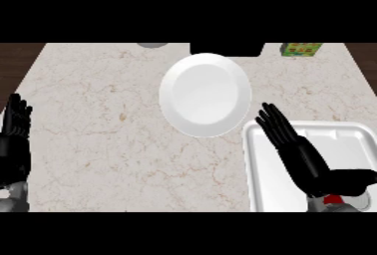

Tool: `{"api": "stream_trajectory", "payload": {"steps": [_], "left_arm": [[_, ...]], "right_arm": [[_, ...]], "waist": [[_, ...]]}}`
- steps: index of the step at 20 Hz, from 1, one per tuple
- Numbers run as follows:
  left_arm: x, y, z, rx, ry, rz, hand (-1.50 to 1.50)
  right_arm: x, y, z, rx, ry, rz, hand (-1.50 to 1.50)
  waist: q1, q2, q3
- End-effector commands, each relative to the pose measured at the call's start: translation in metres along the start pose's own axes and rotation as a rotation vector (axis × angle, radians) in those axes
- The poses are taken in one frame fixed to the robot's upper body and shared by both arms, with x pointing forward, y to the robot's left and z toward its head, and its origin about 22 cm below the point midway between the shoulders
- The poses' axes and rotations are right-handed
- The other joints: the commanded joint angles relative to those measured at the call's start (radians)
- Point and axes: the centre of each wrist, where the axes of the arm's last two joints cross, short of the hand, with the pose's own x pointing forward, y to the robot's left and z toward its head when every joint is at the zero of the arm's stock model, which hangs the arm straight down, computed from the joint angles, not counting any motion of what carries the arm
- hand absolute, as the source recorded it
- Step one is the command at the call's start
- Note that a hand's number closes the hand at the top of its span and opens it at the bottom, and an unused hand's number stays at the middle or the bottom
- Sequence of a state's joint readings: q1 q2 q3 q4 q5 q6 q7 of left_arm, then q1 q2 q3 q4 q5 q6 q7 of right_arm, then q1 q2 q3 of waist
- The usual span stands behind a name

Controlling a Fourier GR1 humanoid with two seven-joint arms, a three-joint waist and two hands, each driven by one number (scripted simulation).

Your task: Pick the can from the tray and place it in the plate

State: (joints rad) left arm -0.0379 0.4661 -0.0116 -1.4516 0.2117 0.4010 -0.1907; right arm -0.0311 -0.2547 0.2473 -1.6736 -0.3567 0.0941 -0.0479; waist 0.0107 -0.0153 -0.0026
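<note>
A white plate (205, 94) lies on the marble counter, toward the back middle. At the lower right sits a white tray (346, 137). My right hand (302, 157) hovers over the tray's left part, open, with straight fingers pointing up and left toward the plate. Only a small red and grey bit of the can (336, 200) shows, under the heel of that hand at the tray's near end; the hand hides the rest. My left hand (15, 137) rests open at the left edge, fingers up.
A green box (302, 49) stands at the back right. Behind the plate is a black object (227, 49), and a grey round thing (152, 45) sits at the back edge. Bare marble counter (103, 129) stretches left of the plate.
</note>
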Motion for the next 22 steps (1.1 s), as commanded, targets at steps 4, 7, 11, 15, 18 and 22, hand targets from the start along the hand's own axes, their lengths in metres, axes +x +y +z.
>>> {"api": "stream_trajectory", "payload": {"steps": [4, 7, 11, 15, 18, 22], "left_arm": [[-0.002, -0.019, -0.008, -0.197, 0.071, 0.021, 0.00], [-0.016, -0.023, 0.016, -0.240, 0.113, 0.031, 0.00], [-0.026, -0.036, 0.028, -0.345, 0.180, 0.101, 0.00], [-0.022, -0.038, 0.030, -0.370, 0.175, 0.110, 0.00], [-0.027, -0.037, 0.033, -0.387, 0.173, 0.092, 0.00], [-0.038, -0.043, 0.036, -0.377, 0.169, 0.109, 0.00]], "right_arm": [[0.029, 0.006, -0.013, -0.217, 0.102, 0.141, 1.50], [0.054, -0.061, -0.002, -0.223, 0.176, 0.762, 1.50], [0.026, -0.024, 0.012, -0.651, -0.038, 0.610, -1.50], [0.001, 0.023, 0.055, -0.662, -0.093, 0.703, -1.50], [0.028, 0.019, 0.072, -0.705, -0.108, 0.834, -1.50], [0.046, 0.033, 0.102, -0.791, -0.066, 0.883, -1.50]], "waist": [[-0.036, 0.015, 0.000], [-0.057, 0.004, -0.055], [-0.056, 0.009, 0.000], [-0.036, 0.010, 0.002], [-0.030, 0.010, 0.001], [-0.028, 0.013, 0.001]]}}
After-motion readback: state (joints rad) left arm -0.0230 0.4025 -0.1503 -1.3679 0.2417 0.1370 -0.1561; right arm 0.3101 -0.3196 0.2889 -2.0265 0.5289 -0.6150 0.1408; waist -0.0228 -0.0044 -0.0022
